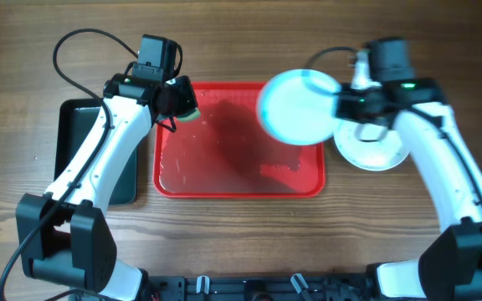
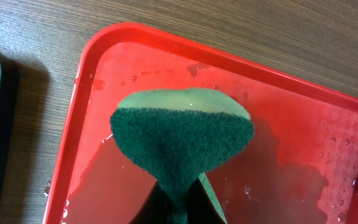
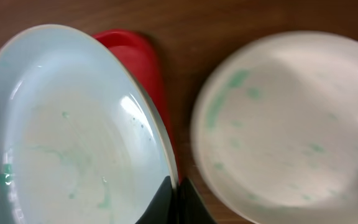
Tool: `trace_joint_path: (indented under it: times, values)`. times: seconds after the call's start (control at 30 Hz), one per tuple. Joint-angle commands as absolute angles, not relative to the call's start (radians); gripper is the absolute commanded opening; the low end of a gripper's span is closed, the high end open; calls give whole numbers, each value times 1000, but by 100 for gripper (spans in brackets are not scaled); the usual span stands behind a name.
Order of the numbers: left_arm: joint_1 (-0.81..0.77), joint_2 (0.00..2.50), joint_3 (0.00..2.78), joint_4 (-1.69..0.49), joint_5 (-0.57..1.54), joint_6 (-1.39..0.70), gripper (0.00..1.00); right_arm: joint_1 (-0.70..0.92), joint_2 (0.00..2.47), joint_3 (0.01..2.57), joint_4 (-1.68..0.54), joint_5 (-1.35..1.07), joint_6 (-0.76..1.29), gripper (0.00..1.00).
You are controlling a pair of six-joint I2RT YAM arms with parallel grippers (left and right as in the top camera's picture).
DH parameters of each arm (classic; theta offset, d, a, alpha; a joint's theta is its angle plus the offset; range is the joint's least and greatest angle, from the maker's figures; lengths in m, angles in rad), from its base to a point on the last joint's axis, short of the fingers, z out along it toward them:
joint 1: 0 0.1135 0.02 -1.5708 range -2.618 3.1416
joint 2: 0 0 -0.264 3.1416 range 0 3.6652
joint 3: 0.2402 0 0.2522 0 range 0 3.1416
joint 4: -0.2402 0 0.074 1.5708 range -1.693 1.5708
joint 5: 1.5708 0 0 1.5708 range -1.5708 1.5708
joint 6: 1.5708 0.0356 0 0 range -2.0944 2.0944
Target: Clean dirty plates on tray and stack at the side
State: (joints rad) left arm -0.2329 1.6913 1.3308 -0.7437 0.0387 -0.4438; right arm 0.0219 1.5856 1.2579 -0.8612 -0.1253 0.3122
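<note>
The wooden worktop (image 1: 392,242) carries the red tray (image 1: 224,163), which holds a film of water. Its far left corner is hidden under the left arm, which also half covers the black tray (image 1: 75,125) alongside. The right tool (image 3: 178,200) is clamped on the rim of the raised plate (image 3: 73,137), faintly green-streaked, over the tray's far right corner. The resting plate (image 3: 291,124), blurred and smeared, lies on the worktop just beside the tray. The left tool (image 2: 178,199) pinches a green sponge (image 2: 182,137) above the tray.

A narrow black rectangular plastic tray (image 1: 74,125) lies at far left on the brown wood-grain table (image 1: 241,42). A dark green scouring sponge (image 2: 182,140) fills the centre of the left wrist view.
</note>
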Motion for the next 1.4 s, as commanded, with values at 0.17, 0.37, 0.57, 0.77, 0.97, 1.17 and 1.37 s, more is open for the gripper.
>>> trace_joint_path:
  times: [0.17, 0.37, 0.57, 0.77, 0.97, 1.17, 1.37]
  values:
    - [-225, 1702, 1337, -741, 25, -457, 4, -409, 1567, 993, -741, -188, 395, 4]
    - [-225, 1702, 1337, -741, 25, -457, 4, -422, 1567, 931, -677, -154, 395, 17]
    - [-221, 1702, 1337, -741, 21, -456, 4, -422, 1567, 965, -621, -352, 368, 45]
    - [-116, 1658, 1338, -862, -38, -457, 4, -236, 1559, 1184, -789, -482, 235, 62]
    - [123, 1658, 1335, -1027, -223, -458, 4, 156, 1571, 1248, -839, -143, 273, 81]
    - [289, 1755, 1233, -886, -218, -458, 4, 287, 1574, 1248, -802, -119, 292, 81]
    - [289, 1858, 1187, -840, -183, -457, 14, 287, 1574, 1248, -801, -119, 289, 81]
